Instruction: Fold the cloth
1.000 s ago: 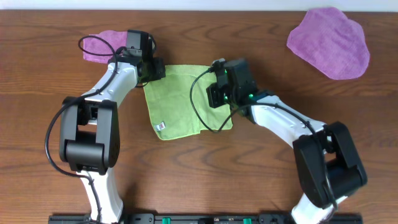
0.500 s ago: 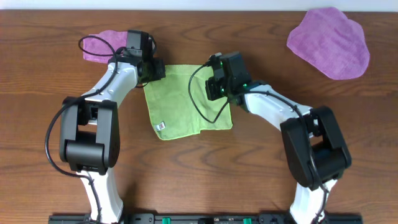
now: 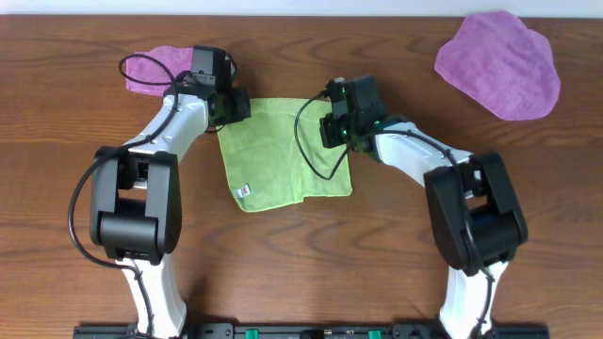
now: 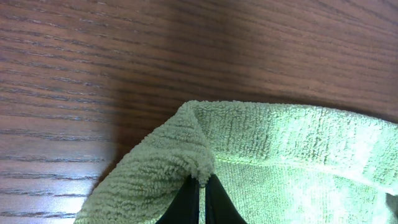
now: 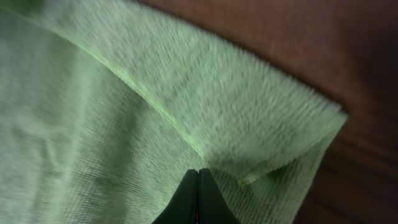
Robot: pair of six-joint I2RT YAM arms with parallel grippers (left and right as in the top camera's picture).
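The cloth [image 3: 283,160] lies on the table [image 3: 377,273] with its far edge folded over. The left gripper [image 4: 200,190] pinches 1 far corner; the right gripper is shut over the cloth, holding nothing. Only the left grasp seems done. Next, the right gripper should move on toward the far edge while the left stays.

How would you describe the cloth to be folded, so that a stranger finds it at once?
On the wooden table, look at the middle, toward the far edge. There lies the cloth, a lime-green square with a white tag at one near corner. Its neighbours, the small purple cloth at left and the large purple cloth at right, are purple.
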